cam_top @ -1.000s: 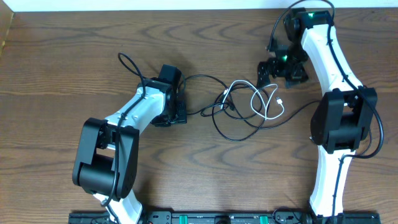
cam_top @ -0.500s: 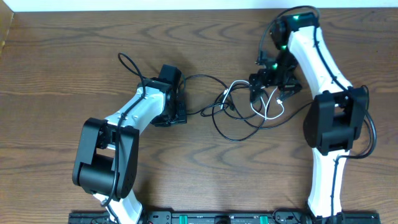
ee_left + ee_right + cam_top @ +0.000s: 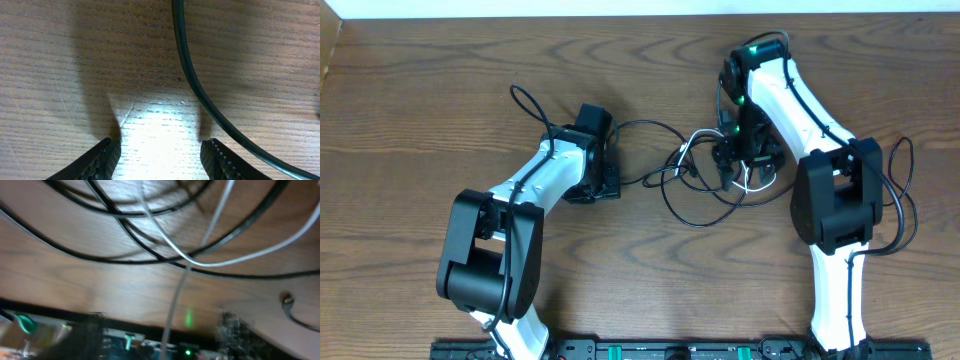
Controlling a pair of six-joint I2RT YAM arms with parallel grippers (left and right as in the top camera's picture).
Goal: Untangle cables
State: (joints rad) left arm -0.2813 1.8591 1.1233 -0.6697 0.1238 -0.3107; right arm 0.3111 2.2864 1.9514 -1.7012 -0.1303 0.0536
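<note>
The cables (image 3: 686, 170) lie tangled on the table (image 3: 420, 100). The right hand (image 3: 738, 160) hangs directly over them, at the white cable (image 3: 220, 260), and is the nearer one; it is open and empty; whether it is closing I cannot tell. The left hand (image 3: 160, 150), spread and empty, sits left of them.

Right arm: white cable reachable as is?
Probably yes. The right gripper hangs over the tangle, white cable close below it; black cables cross it, so it may snag those too.
</note>
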